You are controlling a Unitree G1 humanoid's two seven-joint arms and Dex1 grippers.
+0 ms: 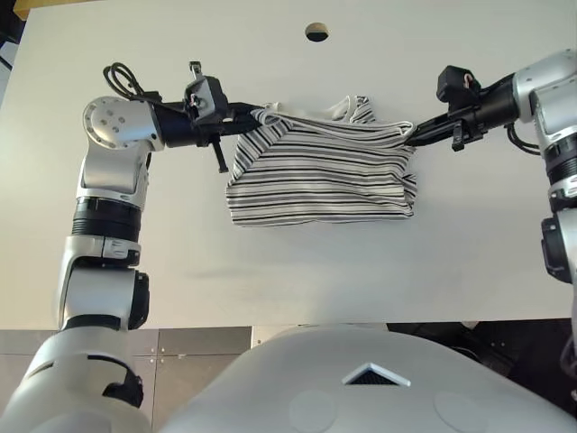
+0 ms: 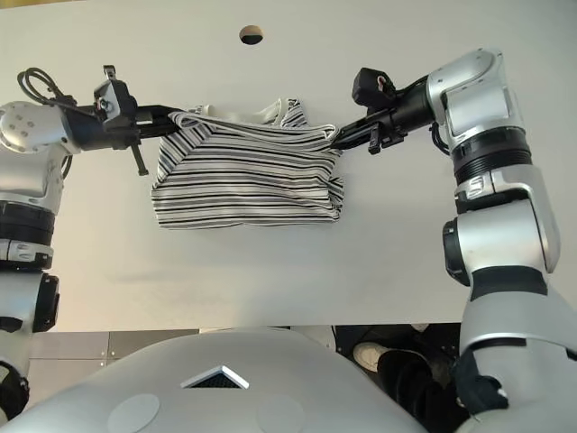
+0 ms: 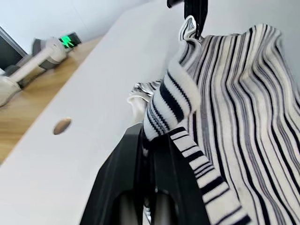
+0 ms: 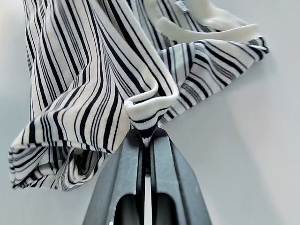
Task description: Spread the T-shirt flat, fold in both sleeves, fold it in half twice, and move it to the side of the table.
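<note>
A black-and-white striped T-shirt (image 1: 320,176) lies partly folded in the middle of the white table (image 1: 270,262), its far edge lifted off the surface. My left gripper (image 1: 255,115) is shut on the shirt's far left corner, and the pinched fabric (image 3: 161,123) bunches above its dark fingers. My right gripper (image 1: 408,138) is shut on the far right corner, where a ribbed hem (image 4: 150,112) is clamped between the fingers. The white collar (image 4: 206,30) lies on the table beyond. The near edge of the shirt (image 2: 243,216) rests flat.
A round cable hole (image 1: 316,32) sits in the table beyond the shirt. Past the table's far edge in the left wrist view is a wooden surface (image 3: 28,108) with a white device (image 3: 44,56). Bare tabletop extends on both sides and in front of the shirt.
</note>
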